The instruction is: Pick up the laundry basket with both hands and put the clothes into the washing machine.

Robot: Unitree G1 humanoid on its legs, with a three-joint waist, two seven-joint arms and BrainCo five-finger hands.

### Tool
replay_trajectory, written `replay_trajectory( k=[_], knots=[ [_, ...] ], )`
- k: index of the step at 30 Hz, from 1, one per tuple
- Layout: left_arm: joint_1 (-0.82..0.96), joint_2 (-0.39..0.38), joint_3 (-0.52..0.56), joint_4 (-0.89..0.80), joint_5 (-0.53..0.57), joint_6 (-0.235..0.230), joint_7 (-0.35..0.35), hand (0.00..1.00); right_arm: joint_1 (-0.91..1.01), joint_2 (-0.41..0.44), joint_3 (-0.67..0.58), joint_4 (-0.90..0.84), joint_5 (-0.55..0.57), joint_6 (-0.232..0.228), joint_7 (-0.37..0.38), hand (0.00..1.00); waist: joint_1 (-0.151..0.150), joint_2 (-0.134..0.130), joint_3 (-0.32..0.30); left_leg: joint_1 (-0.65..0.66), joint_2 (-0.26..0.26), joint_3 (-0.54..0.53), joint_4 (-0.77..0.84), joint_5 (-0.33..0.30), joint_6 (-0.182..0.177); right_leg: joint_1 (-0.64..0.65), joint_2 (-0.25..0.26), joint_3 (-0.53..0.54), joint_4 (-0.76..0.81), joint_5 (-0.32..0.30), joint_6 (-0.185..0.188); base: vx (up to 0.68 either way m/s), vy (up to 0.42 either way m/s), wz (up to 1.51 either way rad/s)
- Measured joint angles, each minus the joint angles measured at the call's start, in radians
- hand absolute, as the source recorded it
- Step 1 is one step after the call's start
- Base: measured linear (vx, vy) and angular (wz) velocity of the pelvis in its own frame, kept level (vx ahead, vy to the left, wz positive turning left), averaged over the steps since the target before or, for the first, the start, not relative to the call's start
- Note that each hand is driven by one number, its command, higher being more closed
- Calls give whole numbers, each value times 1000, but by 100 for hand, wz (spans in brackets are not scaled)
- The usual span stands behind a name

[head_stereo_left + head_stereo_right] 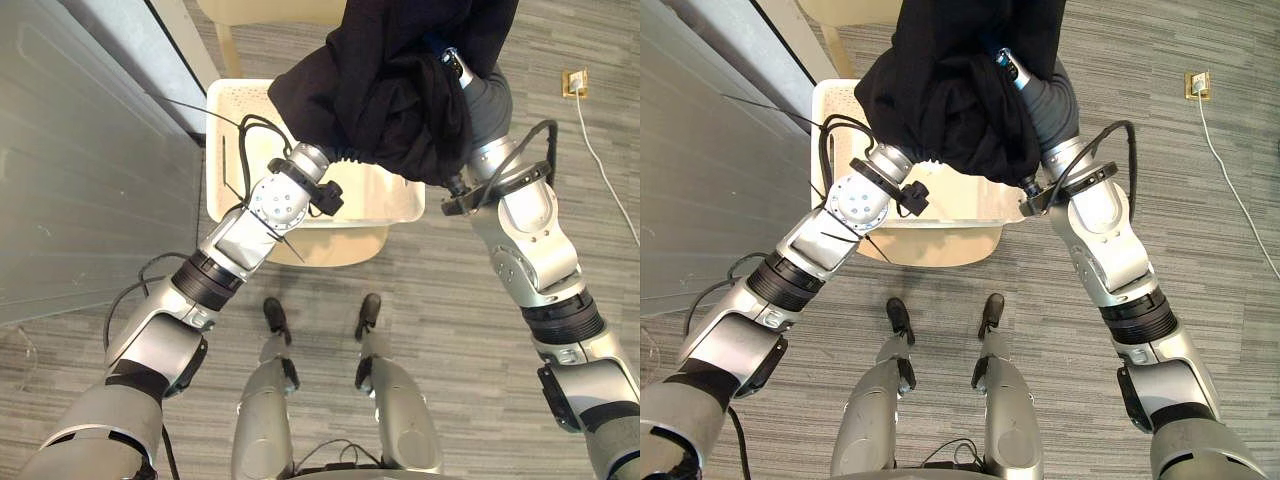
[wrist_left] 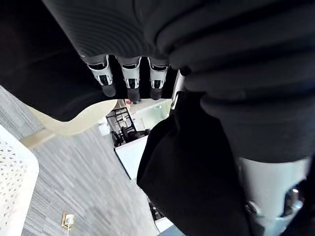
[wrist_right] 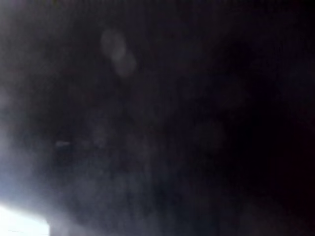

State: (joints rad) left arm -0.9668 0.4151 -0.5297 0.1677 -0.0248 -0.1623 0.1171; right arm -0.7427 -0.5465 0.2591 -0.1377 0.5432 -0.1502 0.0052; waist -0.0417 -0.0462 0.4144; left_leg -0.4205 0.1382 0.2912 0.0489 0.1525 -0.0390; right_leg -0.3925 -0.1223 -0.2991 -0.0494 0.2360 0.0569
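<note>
A black garment (image 1: pixel 400 70) hangs bunched in the air between my two raised hands, above a cream perforated laundry basket (image 1: pixel 225 150). My left hand (image 2: pixel 129 78) is under the cloth's left side; in its wrist view the fingers are spread open against the dark fabric (image 2: pixel 192 167). My right hand (image 1: pixel 457 66) is buried in the cloth's right side, with just a silver tip poking out. Dark cloth (image 3: pixel 157 118) covers the right wrist view. The basket's rim (image 1: pixel 830 110) shows below the garment, and its inside is mostly hidden by the cloth.
The basket rests on a beige seat (image 1: pixel 330 248). A grey panel (image 1: pixel 90 160) runs along the left. Another beige piece of furniture (image 1: pixel 260 10) stands behind the basket. A wall plug with a white cable (image 1: pixel 575 82) lies on the carpet at the far right.
</note>
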Motion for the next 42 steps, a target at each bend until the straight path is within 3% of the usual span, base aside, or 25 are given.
replay_trajectory(
  k=[5, 10, 21, 22, 25, 32, 36, 42],
  knots=[
    [0, -51, 29, 34, 66, 16, 18, 0, 49, 31, 3, -4, 7, -4, -1, 100, 1, 2, 1, 0, 1, 8, 3, -3, 1, 2, -3, 3, -8, 6, 2, -14, 4, -2],
    [9, -62, 44, 35, 67, 26, 12, 0, 86, 49, -24, -4, 4, 0, -1, 100, 3, 2, 1, 0, 1, 9, 0, -3, 1, 3, -3, 2, -12, 6, 2, 0, 0, 0],
    [93, -179, 142, 35, 90, 40, 20, 0, 156, 80, -65, -4, 5, 1, -4, 100, 5, 1, 0, 5, 0, 7, -4, -3, 1, 13, -3, -2, -13, 6, 2, 0, 2, 1],
    [96, -196, 144, 35, 119, 50, 48, 100, 166, 101, -71, -4, 8, 0, -9, 100, 5, 1, 0, 6, 0, 7, -4, -3, 1, 13, -3, -2, -15, 6, 2, 0, 0, 0],
    [95, -227, 146, 36, 136, 67, 108, 100, 178, 162, -84, -4, 55, -3, -32, 100, 6, 1, 0, 6, -1, 8, -8, -2, 1, 15, -3, -2, -24, 11, 5, 0, 0, 0],
    [92, -253, 145, 38, 137, 69, 191, 100, 192, 247, -80, -3, 227, -76, -77, 100, 6, 0, -2, 11, 0, 12, -1, -3, 1, 20, -2, 4, -24, 15, 7, -2, 1, -2],
    [88, -253, 146, 38, 155, 66, 213, 100, 191, 256, -64, -3, 258, -100, -88, 100, 12, -1, -2, 11, 1, 27, 7, -10, 2, 20, -2, 26, -43, 35, 35, -20, 5, -12],
    [88, -233, 148, 40, 171, 63, 214, 100, 193, 239, -32, 5, 282, -110, -89, 100, 14, -1, -2, 11, 7, 58, 47, -37, 6, 18, -5, 55, -46, 31, 41, -44, 6, -15]
  ],
)
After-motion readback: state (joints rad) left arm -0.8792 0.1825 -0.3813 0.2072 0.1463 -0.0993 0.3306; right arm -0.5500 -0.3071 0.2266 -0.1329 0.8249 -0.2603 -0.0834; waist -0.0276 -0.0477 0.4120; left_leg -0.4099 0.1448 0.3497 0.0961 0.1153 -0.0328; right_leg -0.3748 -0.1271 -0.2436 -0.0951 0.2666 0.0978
